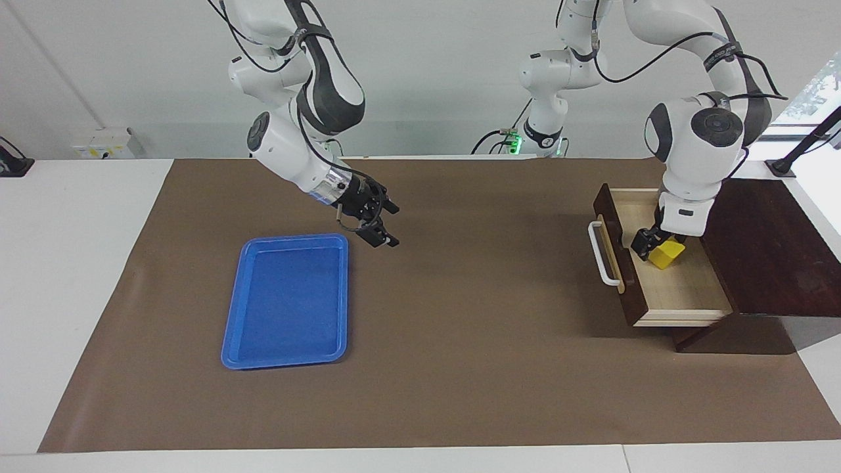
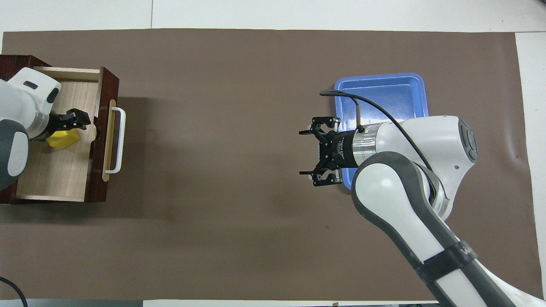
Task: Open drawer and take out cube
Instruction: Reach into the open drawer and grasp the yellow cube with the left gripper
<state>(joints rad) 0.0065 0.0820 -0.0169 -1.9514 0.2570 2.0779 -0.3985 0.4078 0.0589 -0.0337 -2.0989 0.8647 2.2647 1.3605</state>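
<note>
In the overhead view, the drawer (image 2: pixel 64 162) stands open at the left arm's end; inside lies the cube (image 2: pixel 64 139), the left gripper (image 1: pixel 647 244) over it, seemingly open. The right gripper (image 2: pixel 309 157) hangs open beside the blue tray (image 2: pixel 409 91).

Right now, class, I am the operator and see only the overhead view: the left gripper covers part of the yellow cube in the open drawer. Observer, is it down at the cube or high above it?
Observer: Down. In the facing view the left gripper is inside the drawer, level with the cube.
Operator: Is the cube lifted?
Observer: No, it rests on the drawer's floor.
Operator: And the right gripper by the tray?
Observer: The right gripper hangs in the air over the mat, beside the tray, touching nothing.
</note>
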